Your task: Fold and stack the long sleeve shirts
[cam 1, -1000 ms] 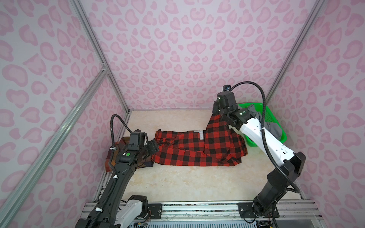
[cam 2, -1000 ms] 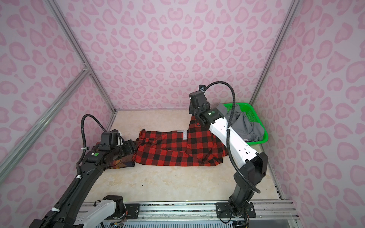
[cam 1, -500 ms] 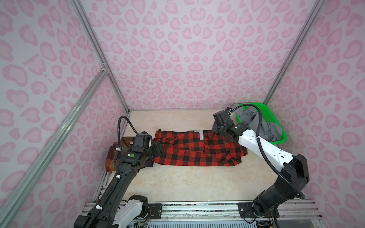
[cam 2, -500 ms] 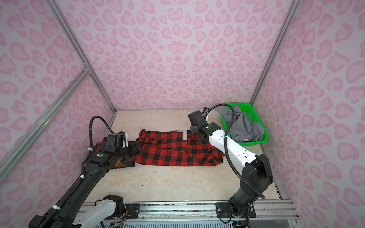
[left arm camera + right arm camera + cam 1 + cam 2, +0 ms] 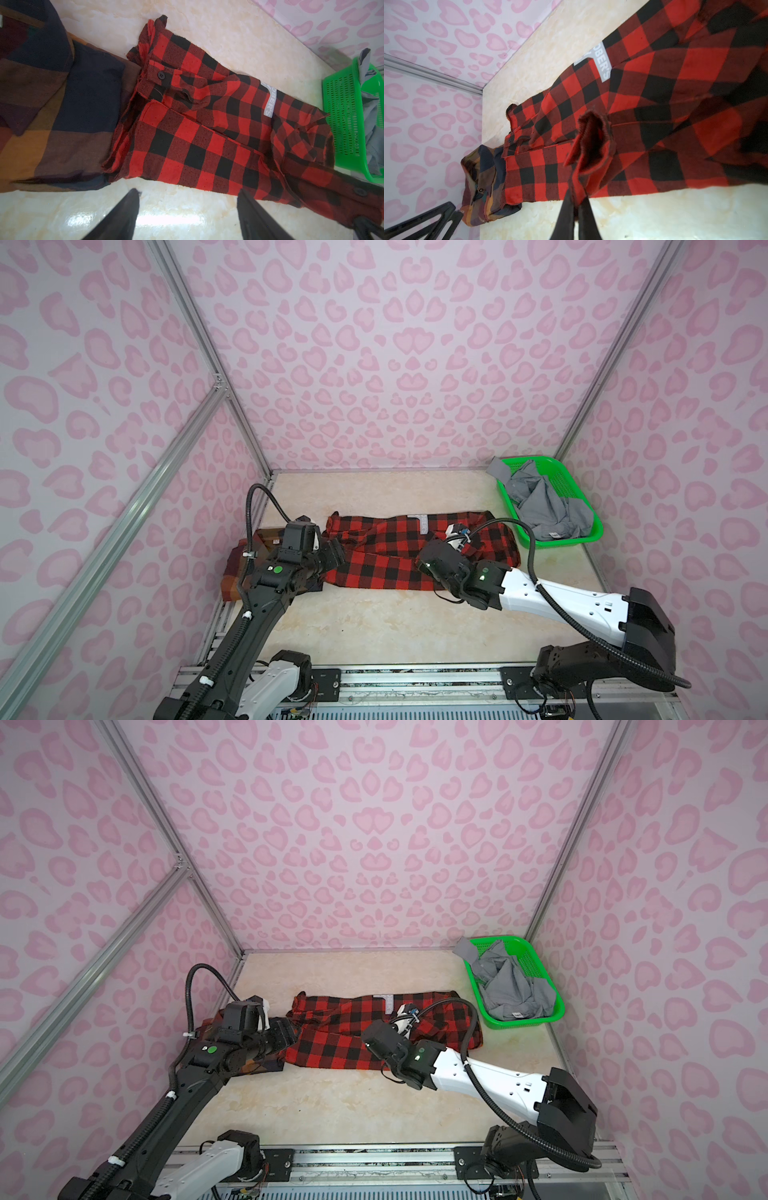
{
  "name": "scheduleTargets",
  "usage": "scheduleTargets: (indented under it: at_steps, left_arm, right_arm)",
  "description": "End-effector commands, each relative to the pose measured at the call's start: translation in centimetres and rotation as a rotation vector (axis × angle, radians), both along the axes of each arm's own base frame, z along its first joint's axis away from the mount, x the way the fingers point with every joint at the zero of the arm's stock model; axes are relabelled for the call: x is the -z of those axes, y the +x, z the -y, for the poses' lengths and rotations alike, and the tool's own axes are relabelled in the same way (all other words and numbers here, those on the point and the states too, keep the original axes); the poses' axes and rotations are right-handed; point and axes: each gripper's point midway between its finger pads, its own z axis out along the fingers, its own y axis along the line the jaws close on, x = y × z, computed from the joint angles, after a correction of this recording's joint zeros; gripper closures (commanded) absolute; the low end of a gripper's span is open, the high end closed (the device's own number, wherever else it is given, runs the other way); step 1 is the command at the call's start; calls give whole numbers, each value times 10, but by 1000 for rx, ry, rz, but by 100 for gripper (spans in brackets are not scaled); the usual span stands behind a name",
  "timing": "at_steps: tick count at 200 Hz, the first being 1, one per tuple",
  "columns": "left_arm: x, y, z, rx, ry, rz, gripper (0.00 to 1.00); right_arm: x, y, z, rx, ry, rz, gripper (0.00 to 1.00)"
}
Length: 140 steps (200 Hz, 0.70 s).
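Fingers (image 5: 566, 218) of the right gripper (image 5: 577, 196) pinched a fold of the red-and-black flannel (image 5: 374, 568), lying on the surface (image 5: 374, 626) just beside the green basket (image 5: 561, 540), likely to double it over; left fingers (image 5: 124, 212) stood released.

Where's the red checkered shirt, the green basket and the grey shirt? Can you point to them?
red checkered shirt (image 5: 386, 562), in a top view, on the middle of its cloth.
green basket (image 5: 565, 540), in a top view, on its front wall.
grey shirt (image 5: 548, 510), in a top view, on its crumpled middle.
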Motion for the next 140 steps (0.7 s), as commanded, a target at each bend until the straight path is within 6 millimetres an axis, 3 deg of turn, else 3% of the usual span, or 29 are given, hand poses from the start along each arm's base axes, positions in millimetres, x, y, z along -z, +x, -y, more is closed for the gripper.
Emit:
scheduleTargets:
  at_steps: [1,13,29,56,92,140]
  left_arm:
    - [-3,2,0,-2,0,18,24]
    - [-1,0,1,0,-13,10,24]
    - [6,-4,3,-7,-28,-11,23]
    - [26,-18,20,12,-86,-69,21]
    - [36,-31,55,71,-146,-90,20]
    - [44,-19,86,196,-34,-112,20]
  right_arm:
    - [10,1,-18,70,92,3,100]
    - [25,-1,-33,41,113,-41,100]
    - [37,-1,-44,19,150,-80,78]
    - [2,-1,-33,18,95,30,51]
    - [-45,-2,2,26,2,153,41]
    - [-69,15,62,-95,-152,156,36]
